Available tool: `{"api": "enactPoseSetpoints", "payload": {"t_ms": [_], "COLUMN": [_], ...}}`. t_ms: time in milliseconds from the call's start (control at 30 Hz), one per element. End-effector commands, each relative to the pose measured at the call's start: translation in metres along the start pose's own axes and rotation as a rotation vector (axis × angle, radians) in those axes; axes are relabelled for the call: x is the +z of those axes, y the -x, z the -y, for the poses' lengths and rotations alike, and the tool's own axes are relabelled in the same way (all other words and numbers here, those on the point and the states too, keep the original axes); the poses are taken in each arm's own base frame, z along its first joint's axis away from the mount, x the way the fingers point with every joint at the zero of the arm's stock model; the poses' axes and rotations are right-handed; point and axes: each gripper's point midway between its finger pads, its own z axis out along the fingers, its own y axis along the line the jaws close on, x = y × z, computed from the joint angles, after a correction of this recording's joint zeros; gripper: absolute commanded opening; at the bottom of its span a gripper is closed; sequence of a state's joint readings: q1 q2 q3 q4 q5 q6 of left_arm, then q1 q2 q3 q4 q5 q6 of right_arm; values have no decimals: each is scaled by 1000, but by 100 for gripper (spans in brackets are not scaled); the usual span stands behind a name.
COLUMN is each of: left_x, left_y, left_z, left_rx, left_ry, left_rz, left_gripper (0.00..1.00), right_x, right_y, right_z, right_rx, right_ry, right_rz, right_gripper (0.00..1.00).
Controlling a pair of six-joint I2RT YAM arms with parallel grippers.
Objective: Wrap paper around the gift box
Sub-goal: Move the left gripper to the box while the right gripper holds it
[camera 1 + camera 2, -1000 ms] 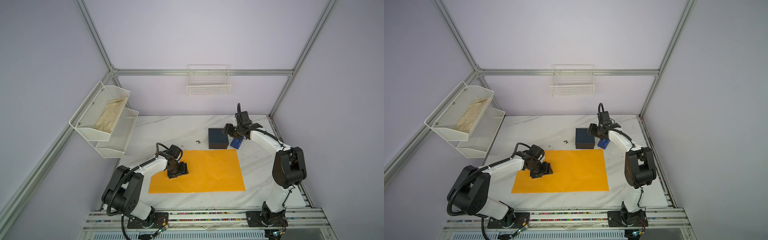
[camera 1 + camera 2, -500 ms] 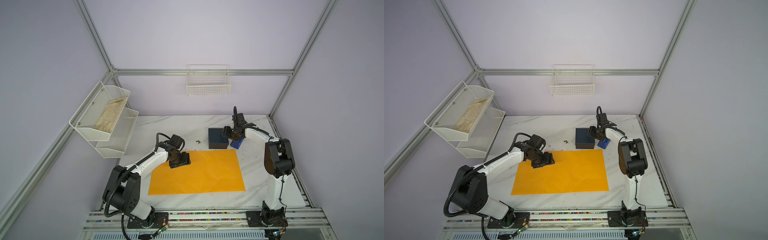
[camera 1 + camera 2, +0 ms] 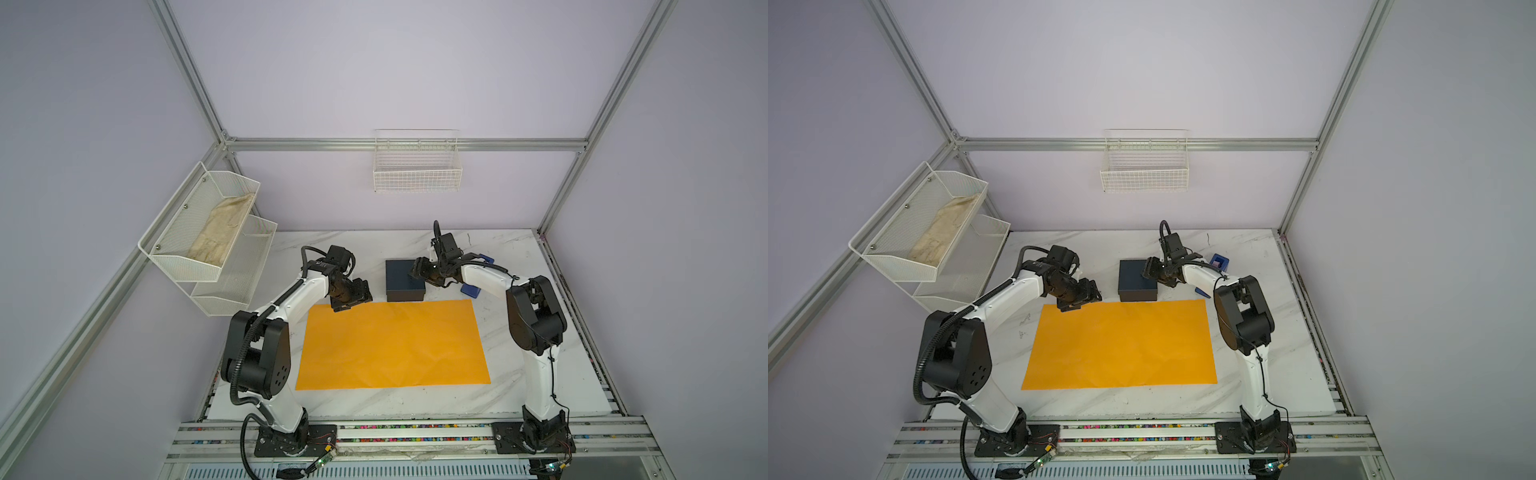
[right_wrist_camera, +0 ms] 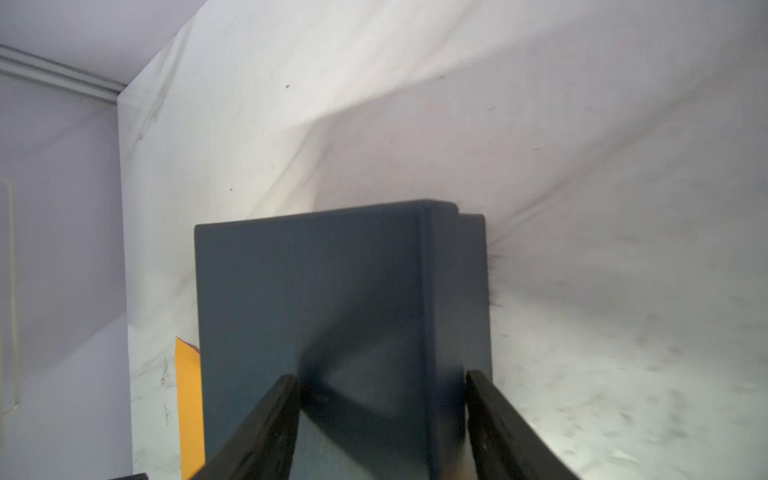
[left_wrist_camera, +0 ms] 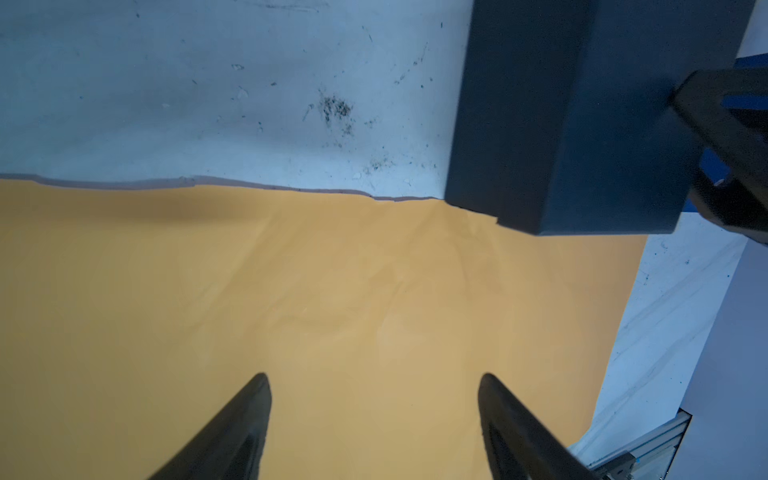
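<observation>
The box [image 4: 316, 291] runs straight ahead of the right gripper [image 4: 380, 376], near end between its fingers — clamped or not, unclear; the left gripper [image 5: 374, 378], farther off, gapes empty.

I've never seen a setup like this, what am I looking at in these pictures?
Two white-and-black robot arms stand at a white marble table. Two pictures look down from above; the other two come from a camera on each arm's wrist. A large orange sheet of paper lies flat. At its far edge sits a small dark navy gift box. The left gripper hovers open over the paper's far edge, holding nothing. The right gripper has its jaws around the box's edge; whether it grips is unclear.
</observation>
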State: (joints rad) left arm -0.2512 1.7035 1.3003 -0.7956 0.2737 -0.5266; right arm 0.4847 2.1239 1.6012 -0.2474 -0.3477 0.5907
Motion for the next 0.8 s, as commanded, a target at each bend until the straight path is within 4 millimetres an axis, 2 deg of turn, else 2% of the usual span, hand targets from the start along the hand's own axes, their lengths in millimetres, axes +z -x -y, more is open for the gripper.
{"api": "enactPoseSetpoints", "payload": {"t_ms": [0,67,200,400,767], "left_x": [-24,-23,-19,-9,5], "left_y": [35,44,57,70,81], "left_z": [22,26,31,41,37], "left_rx": [48,64,67,63,24], "left_ry": [-92,-118,-148,-191,-190], "left_rz": [69,68,64,52,52], "left_gripper": [77,77,77,76,75], "right_x": [19,17,-4,-22,-1], "right_y": [-15,-11,5,6,-12], "right_z": [-13,-22,-24,-22,-6], "right_rx": [36,38,39,33,20], "right_ry": [27,53,29,48,29], "right_rz": [-46,-34,26,21,-58], "right_gripper": [65,64,64,63,42]}}
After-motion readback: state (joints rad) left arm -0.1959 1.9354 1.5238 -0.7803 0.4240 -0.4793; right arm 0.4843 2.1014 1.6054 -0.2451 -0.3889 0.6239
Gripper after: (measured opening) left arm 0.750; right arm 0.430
